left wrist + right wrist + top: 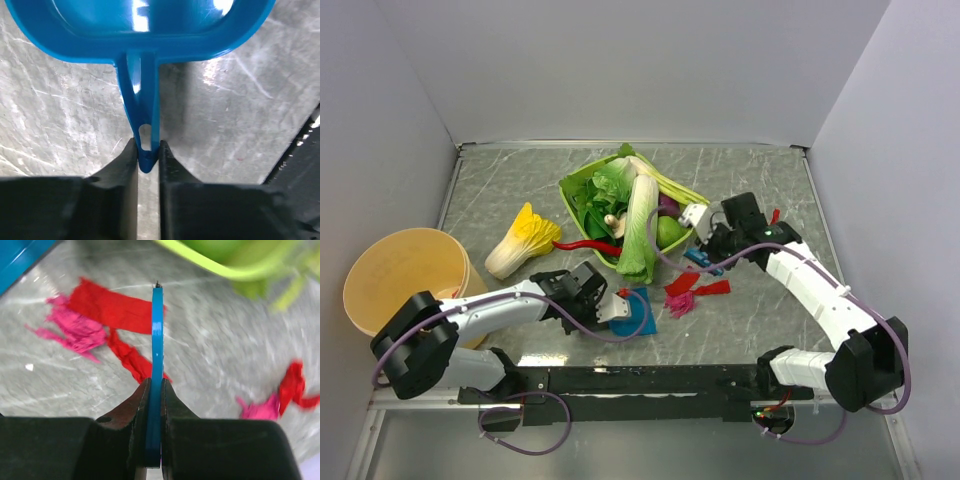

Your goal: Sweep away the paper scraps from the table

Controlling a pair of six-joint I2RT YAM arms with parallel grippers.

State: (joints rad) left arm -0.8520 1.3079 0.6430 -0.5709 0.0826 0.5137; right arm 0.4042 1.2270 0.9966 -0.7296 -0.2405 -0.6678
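Note:
Red and pink paper scraps (688,292) lie on the grey marble table (760,330) just right of the blue dustpan (638,314); another red scrap (775,215) lies by the right arm. My left gripper (608,310) is shut on the tip of the dustpan's handle (142,120), its jaws pinching it (148,156). My right gripper (705,250) is shut on a thin blue tool (157,335), seen edge-on (156,386), held above the red scraps (112,310) and pink scraps (75,332). More scraps (292,387) lie to its right.
A green basket (582,178) of leafy vegetables stands just left of the right gripper, its rim (210,265) close above the tool. A red chili pepper (582,245) and a yellow-white cabbage (520,240) lie left of it. A tan bucket (405,280) sits at the left edge. White walls surround the table.

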